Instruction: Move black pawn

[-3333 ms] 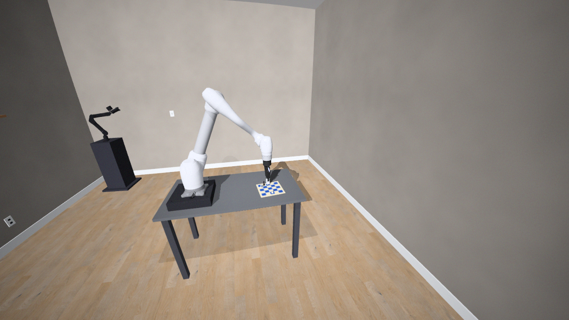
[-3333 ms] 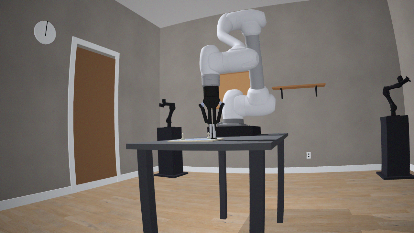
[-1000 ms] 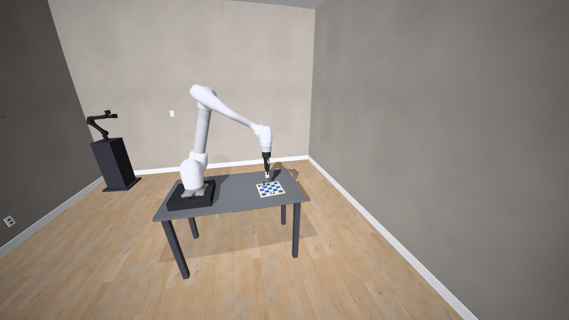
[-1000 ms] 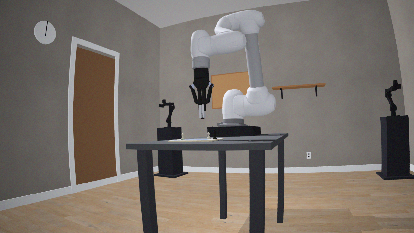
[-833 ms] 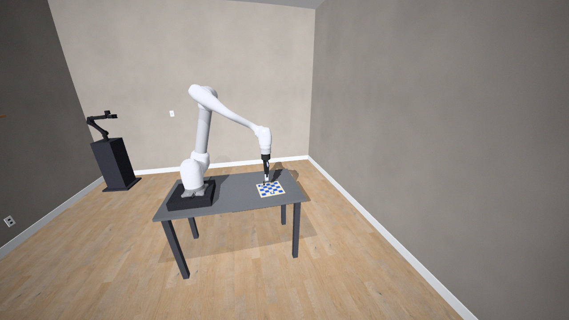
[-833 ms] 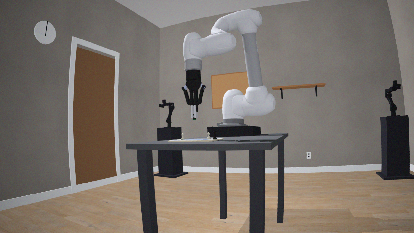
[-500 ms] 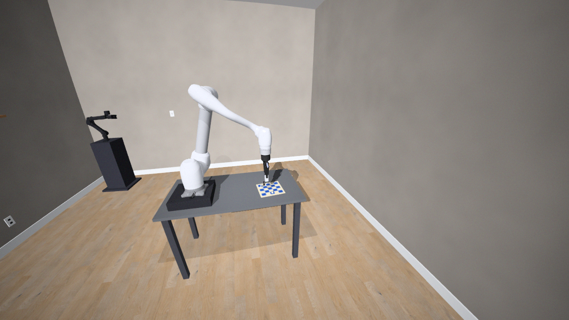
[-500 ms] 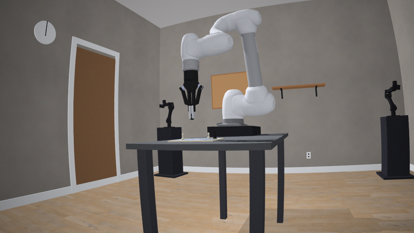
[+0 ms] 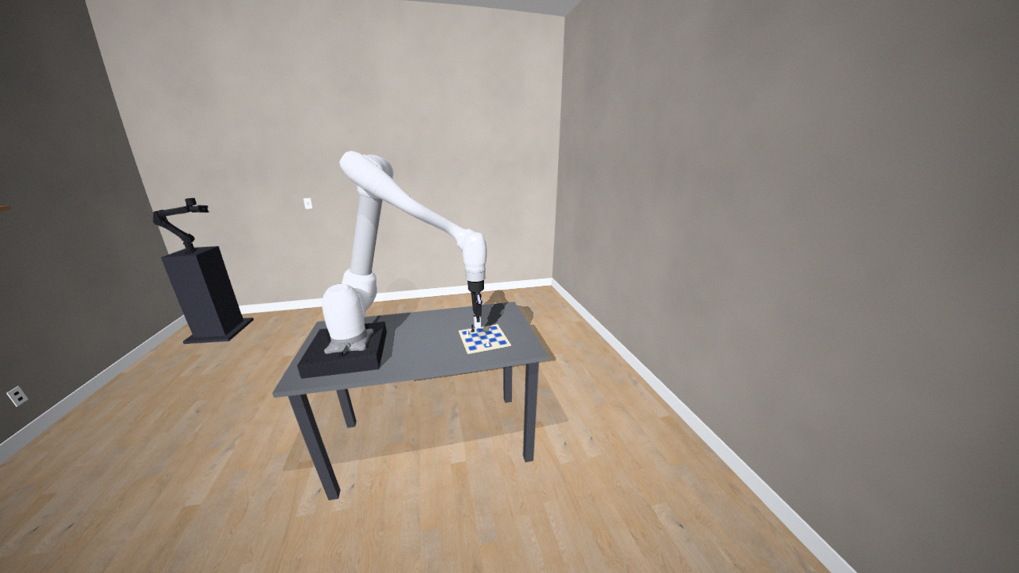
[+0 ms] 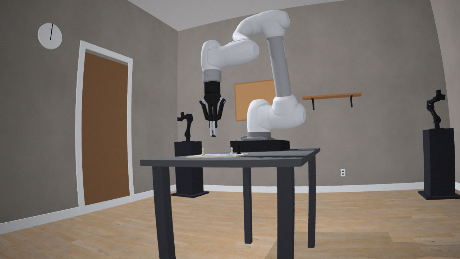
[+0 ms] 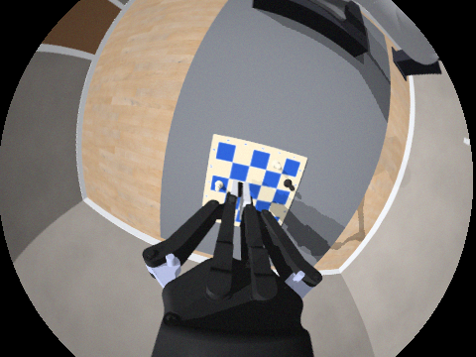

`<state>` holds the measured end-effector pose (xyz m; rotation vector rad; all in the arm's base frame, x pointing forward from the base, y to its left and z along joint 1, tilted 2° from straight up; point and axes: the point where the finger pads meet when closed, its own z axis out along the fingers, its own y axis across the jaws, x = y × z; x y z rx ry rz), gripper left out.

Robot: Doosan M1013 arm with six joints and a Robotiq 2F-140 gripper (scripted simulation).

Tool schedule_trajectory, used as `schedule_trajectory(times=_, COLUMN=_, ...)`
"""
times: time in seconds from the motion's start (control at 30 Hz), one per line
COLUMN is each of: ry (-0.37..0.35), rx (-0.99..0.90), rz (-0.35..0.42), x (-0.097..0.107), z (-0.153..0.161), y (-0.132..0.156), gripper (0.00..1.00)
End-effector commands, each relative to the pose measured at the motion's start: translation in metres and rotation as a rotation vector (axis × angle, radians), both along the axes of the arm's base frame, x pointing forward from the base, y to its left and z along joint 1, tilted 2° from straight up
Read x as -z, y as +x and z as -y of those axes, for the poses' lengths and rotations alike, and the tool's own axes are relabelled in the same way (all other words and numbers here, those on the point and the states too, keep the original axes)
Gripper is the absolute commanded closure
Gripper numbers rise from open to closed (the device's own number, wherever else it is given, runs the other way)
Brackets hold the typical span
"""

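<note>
- Grey bench [image 9: 420, 348] [image 10: 221, 163] [image 11: 278, 89]: one, four legs.
- Chessboard [image 9: 491, 337] [image 10: 193, 156] [image 11: 255, 174]: one, on the bench; bears two white pieces [image 10: 202, 151] [image 10: 231, 150] [image 11: 219, 185] [image 11: 278, 166] and one black piece [image 10: 238, 150] [image 11: 289, 184], all upright.
- Hand [image 9: 477, 325] [image 10: 212, 130] [image 11: 238, 187]: one, closed on the black pawn [image 10: 213, 133] [image 11: 240, 187], which is suspended above the chessboard, not on D4.
- White arm [image 9: 366, 235] [image 10: 279, 64]: one, mounted on a black base [image 9: 306, 367] [image 10: 236, 145].
- Dark pedestals [image 9: 203, 292] [image 10: 188, 173] [image 10: 438, 160]: two, each bearing one small black arm.

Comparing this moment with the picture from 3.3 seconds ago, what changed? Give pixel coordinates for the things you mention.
The gripper [image 9: 476, 325] [image 10: 213, 133] [image 11: 238, 187] rose from board level and shifted left in the exterior view. The black pawn [image 10: 213, 135] [image 11: 240, 187] rose with it, apparently already held then. The background black arm [image 9: 170, 211] [image 10: 435, 112] changed pose. The standing black piece [image 9: 472, 328] [image 10: 238, 150] [image 11: 289, 183] and board [image 9: 484, 337] [image 10: 193, 157] [image 11: 240, 172] stayed put.
</note>
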<state>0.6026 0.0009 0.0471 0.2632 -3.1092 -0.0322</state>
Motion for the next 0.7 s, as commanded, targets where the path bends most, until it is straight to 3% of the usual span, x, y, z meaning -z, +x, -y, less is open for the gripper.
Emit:
schedule_trajectory(times=0.0, ry=0.000, rx=0.000, rz=0.000, x=0.014, z=0.000, y=0.000, gripper=1.00)
schedule_trajectory(times=0.2, ry=0.000, rx=0.000, rz=0.000, x=0.043, z=-0.001, y=-0.001, gripper=1.00)
schedule_trajectory(times=0.67, ry=0.000, rx=0.000, rz=0.000, x=0.078, z=-0.002, y=-0.001, gripper=1.00)
